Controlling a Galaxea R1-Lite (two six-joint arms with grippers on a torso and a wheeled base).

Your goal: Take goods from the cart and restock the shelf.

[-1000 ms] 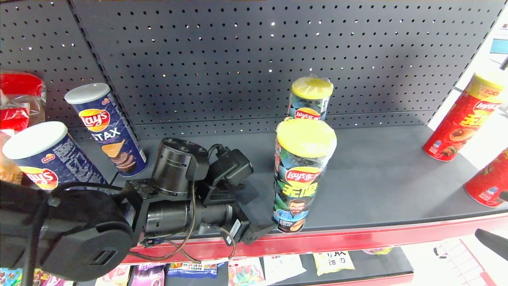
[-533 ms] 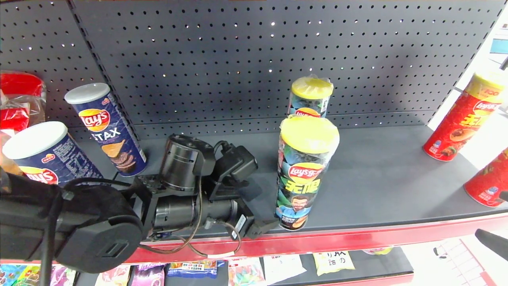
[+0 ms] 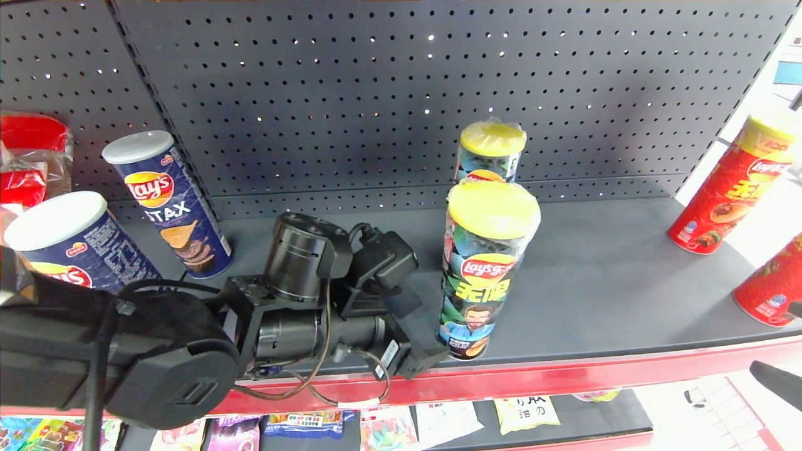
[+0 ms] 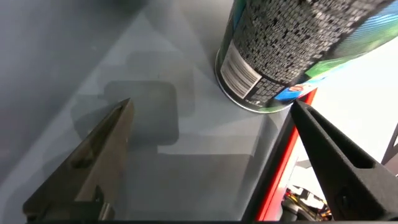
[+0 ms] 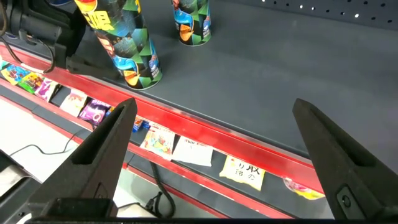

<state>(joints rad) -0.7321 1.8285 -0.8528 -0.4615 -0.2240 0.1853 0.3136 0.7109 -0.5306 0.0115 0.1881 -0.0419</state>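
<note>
The left arm (image 3: 156, 351) is lying level and stretched forward, and the left gripper (image 4: 211, 106) is holding its fingers spread apart, gripping nothing. The right gripper (image 5: 214, 104) is hanging with its fingers also wide apart.

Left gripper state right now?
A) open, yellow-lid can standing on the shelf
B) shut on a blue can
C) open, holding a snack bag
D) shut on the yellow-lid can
A: the left gripper has its fingers spread wide, and the yellow-lid can stands upright on the shelf just past their tips, unclamped.
</note>
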